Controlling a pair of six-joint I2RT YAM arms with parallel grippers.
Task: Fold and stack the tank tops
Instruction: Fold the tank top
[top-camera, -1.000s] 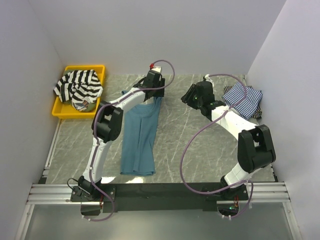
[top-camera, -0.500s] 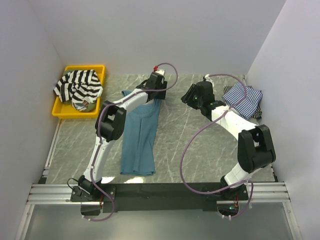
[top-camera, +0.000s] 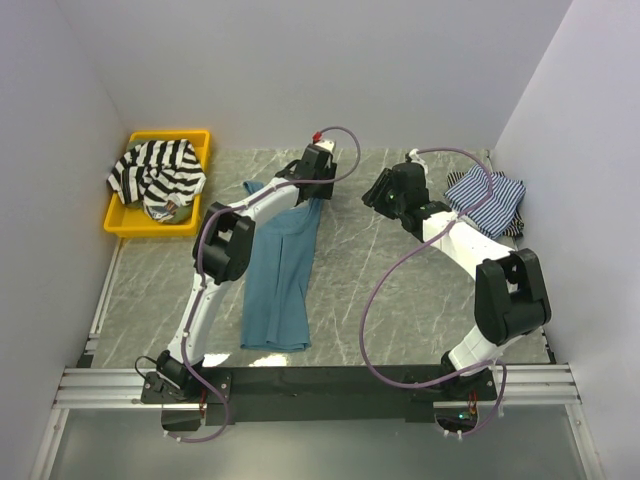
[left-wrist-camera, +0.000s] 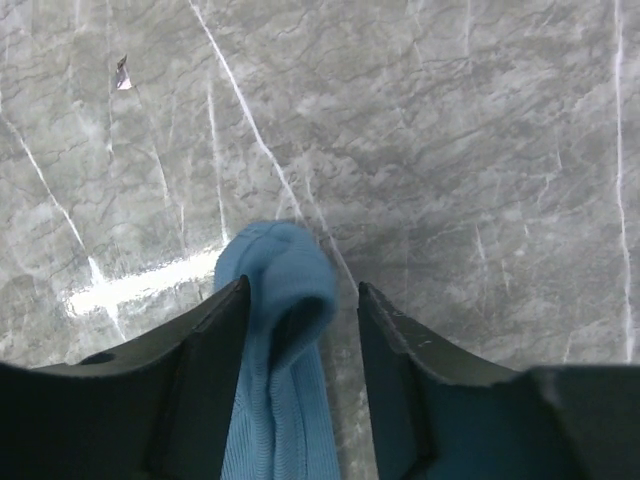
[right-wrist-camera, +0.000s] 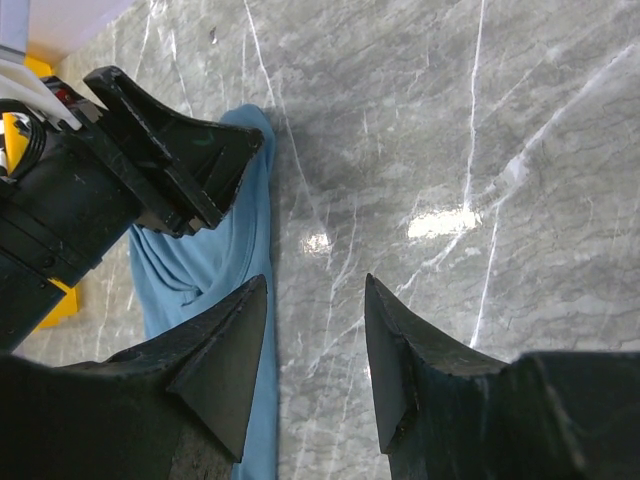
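The bench (top-camera: 400, 290) was grey stone veined with white, shut in by plain pale walls on three sides. At its far left corner sat one yellow tray (top-camera: 125, 228) with one bold black-and-white striped tank top (top-camera: 155, 172) heaped in it, spilling over the rim and hiding most of the tray floor. Left of centre, one teal tank top (top-camera: 280, 275) lay in a long narrow strip from the near edge toward the far edge, its far part partly covered by the left arm. The left gripper (left-wrist-camera: 302, 288) stood open around a bunched fold at that far end, the cloth against one finger. The right gripper (right-wrist-camera: 315, 283) hung open over bare stone near the far edge. At the far right corner lay a flat stack of folded striped tank tops, blue-and-white over black-and-white, their number impossible to count.
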